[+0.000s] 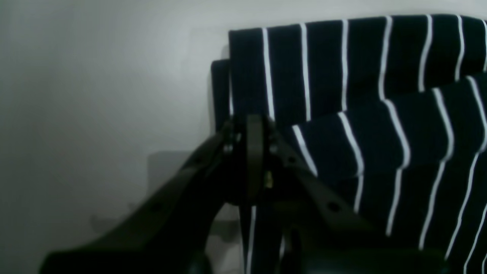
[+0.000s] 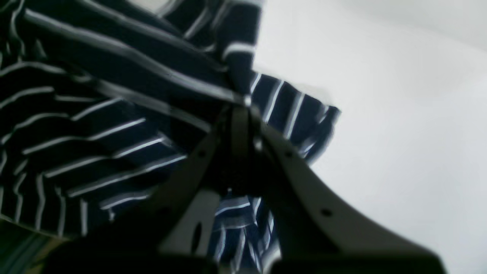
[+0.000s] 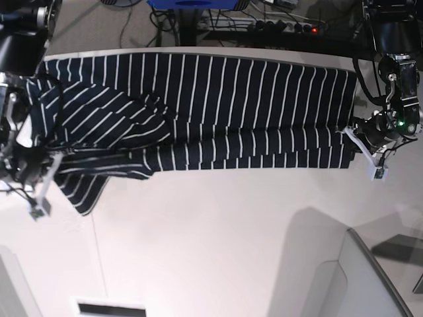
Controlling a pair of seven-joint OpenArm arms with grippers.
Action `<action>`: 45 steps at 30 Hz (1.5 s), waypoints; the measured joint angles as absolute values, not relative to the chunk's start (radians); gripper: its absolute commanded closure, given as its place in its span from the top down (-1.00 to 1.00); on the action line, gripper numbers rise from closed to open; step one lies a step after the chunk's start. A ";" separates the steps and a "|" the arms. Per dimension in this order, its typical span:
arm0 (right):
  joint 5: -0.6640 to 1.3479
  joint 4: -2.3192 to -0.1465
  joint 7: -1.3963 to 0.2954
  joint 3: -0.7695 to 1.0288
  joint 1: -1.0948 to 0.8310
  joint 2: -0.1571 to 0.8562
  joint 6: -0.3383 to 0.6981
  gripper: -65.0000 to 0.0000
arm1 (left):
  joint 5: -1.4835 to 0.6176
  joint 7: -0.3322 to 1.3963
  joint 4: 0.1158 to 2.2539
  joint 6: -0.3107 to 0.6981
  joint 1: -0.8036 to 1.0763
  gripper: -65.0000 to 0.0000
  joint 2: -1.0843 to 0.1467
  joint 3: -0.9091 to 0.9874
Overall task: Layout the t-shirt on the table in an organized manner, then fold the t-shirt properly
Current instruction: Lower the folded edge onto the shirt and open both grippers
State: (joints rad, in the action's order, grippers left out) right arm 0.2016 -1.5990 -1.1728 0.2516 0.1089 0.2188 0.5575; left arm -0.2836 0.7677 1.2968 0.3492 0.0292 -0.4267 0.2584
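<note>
The dark navy, white-striped soft t-shirt (image 3: 198, 112) lies stretched across the far side of the smooth white table (image 3: 218, 231) — body folded lengthwise, one end bunched and rumpled, so tidy folding remains. Both grippers — left gripper (image 1: 254, 125) and right gripper (image 2: 239, 110) — are clamped on the shirt's opposite ends.

Beyond the far edge I see a blue object (image 3: 192, 3), cut off by the frame top. Right of it, a power strip (image 3: 281, 25) with a red light (image 3: 314, 29), and tangled cables (image 3: 173, 23) on the grey floor (image 3: 99, 30). At bottom right, a pale panel (image 3: 370, 281) angles in.
</note>
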 measured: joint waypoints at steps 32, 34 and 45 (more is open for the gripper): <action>0.284 -1.699 -1.182 0.327 -0.193 0.137 0.561 -1.00 | -0.107 0.598 1.232 0.373 0.033 -1.00 -0.387 0.205; 0.281 -1.674 -1.177 0.327 -0.201 0.138 0.561 -1.00 | -0.110 0.570 1.221 0.376 0.030 -1.00 -0.387 0.201; 0.285 -1.667 -1.156 0.325 -0.231 0.159 0.561 -1.00 | -0.109 0.568 1.214 0.376 0.028 -1.00 -0.388 0.202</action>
